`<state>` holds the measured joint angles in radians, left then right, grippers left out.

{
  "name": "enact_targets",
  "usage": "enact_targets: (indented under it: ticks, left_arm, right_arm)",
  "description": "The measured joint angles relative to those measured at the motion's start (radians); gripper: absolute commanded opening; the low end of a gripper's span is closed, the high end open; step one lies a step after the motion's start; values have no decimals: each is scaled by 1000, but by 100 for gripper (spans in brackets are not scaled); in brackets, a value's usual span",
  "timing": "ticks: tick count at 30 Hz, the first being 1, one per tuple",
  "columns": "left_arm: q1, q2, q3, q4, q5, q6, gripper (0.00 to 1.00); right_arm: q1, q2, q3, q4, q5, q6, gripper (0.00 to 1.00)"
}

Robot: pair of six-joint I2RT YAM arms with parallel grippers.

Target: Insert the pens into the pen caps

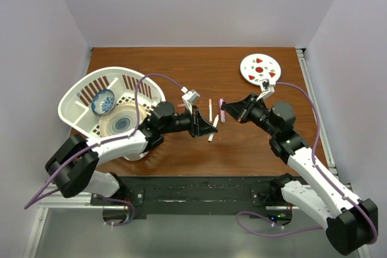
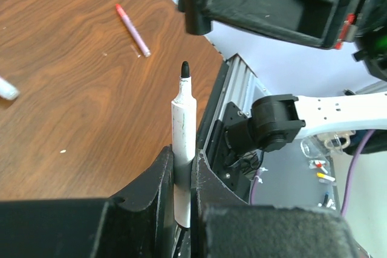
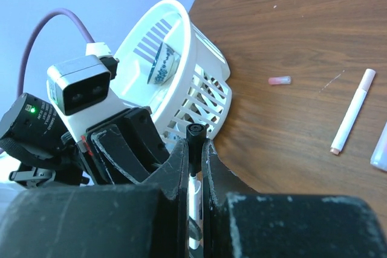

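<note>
basket [image 1: 69, 110]: white
bowl [image 1: 103, 101]: blue-and-white
plate [image 1: 266, 64]: white, red spots
white pen [image 2: 183, 125]: black tip
lilac pen [image 2: 134, 31]: red tip
lying cap [image 3: 279, 80]: pink
gripped cap [image 3: 194, 132]: black

From above, I can see the white pen in my left tool, but whatever sits between the fingers of my right tool [image 1: 228, 113] is too small for me to make out. In the left wrist view, the lower part of the white pen [image 2: 183, 122] shows between the fingers, down to its far end. A second white pen [image 2: 6, 89] is cut off by the left edge. In the right wrist view, only the top of the black cap [image 3: 195, 130] pokes out between the fingers. A lilac pen [image 3: 381, 149] is cropped by the right edge. The bowl [image 3: 162, 63] is partly hidden behind the basket [image 3: 202, 74] wall.
</note>
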<state>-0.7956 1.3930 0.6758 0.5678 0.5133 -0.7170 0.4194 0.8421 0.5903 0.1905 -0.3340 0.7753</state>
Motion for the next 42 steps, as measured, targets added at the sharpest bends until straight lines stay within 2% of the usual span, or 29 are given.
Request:
enact_targets:
  ticks: [16, 42]
  left_arm:
    - [0, -2, 0, 60, 38, -6, 0]
    - [-4, -16, 1, 50, 45, 3, 0]
  right_arm:
    - [1, 6, -10, 73, -63, 43, 0]
    - [19, -43, -82, 127, -82, -12, 0]
